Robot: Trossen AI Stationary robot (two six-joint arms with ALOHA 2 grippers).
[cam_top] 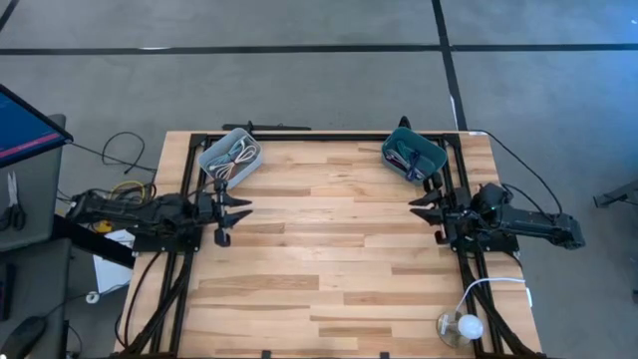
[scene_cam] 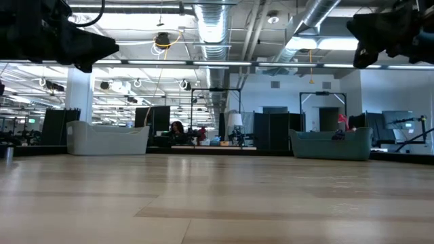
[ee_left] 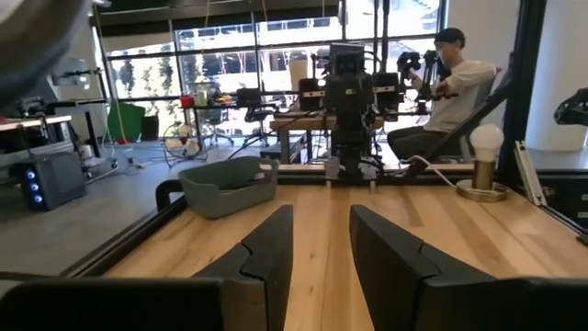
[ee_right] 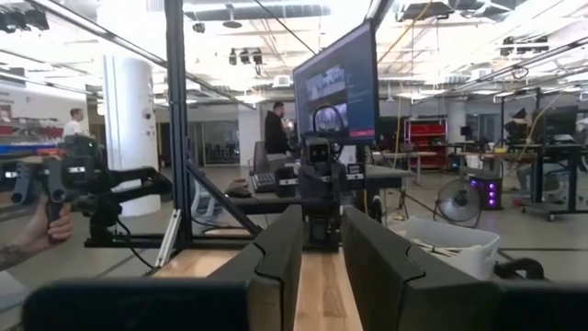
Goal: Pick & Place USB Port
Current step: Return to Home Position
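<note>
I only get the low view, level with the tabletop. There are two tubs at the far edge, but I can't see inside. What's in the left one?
Observer: From above, the white bin holds pale coiled cables.
Operator: And the other tub?
Observer: A violet cable lies in the green bin.
Operator: Those dark shapes up top, are they carrying anything?
Observer: No. The wrist cameras show the left gripper and the right gripper both open and empty.
</note>
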